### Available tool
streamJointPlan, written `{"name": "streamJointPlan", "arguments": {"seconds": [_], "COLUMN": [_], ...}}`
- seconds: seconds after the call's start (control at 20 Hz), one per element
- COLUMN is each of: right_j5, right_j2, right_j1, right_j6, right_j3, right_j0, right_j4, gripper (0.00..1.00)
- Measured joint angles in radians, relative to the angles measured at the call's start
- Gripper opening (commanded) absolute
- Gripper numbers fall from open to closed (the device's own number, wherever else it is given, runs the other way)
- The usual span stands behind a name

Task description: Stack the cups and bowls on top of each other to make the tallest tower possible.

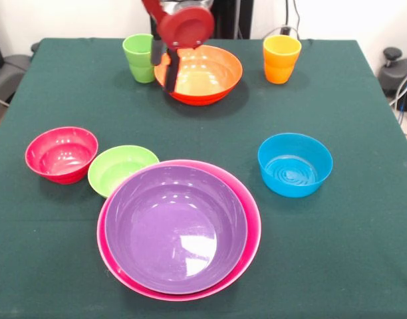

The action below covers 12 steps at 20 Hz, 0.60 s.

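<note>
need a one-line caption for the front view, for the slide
Sawyer gripper at the orange bowl's rim, green and orange cups flanking; purple bowl nested in pink bowl up front.

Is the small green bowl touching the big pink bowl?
Cannot tell. In the front view the green bowl meets the pink bowl's rim with no visible gap, but it may merely sit behind it.

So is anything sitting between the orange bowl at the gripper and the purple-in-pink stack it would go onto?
Nothing visible does. The gripper is at the near-left rim of the orange bowl, and bare tablecloth lies between it and the purple bowl. The small lime green bowl sits left of that line, the blue bowl right.
</note>
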Motion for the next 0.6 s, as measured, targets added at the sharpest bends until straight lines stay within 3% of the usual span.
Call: {"name": "streamJointPlan", "arguments": {"seconds": [0.35,0.6], "right_j5": [-0.025,-0.025], "right_j2": [-0.025,-0.049], "right_j1": [0.004,0.005], "right_j6": [0.021,0.111], "right_j3": [0.065,0.097], "right_j0": [0.0,0.035], "right_j4": [0.007,0.037], "gripper": [1.0,1.0]}}
